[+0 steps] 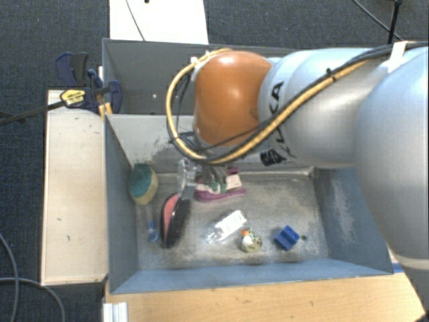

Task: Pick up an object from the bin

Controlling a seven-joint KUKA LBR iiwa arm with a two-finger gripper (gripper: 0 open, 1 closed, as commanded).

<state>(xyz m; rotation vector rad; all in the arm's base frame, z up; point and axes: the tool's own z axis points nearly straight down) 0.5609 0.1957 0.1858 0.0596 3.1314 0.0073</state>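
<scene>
- Orange cover [228,96] caps the wrist of the silver arm [335,106], which comes in from the right and bends down into the grey metal bin [221,272]. A yellow and black cable [175,113] loops round the cover.
- Below the cover, the gripper [190,183] points down near the bin's back wall. Whether it is open or closed cannot be told, and nothing can be seen held in it.
- Right beneath the gripper, reaching toward the near wall, lies a red-and-black oblong thing [174,221]. Its upper end is at the gripper's tip; contact cannot be judged.
- Just to the gripper's right lies a pink-and-purple thing [226,186], partly under the wrist.
- To its left, against the side wall, sits a round green-and-yellow pad [143,183].
- Further toward the near wall and to the right lie a clear crumpled wrapper [228,225], a small round speckled thing [251,241] and a blue block [287,237].
- A small blue bit [153,235] lies beside the oblong thing's lower end.
- Black lettering [276,98] on the arm's casing is partly cut off and cannot be read whole.
</scene>
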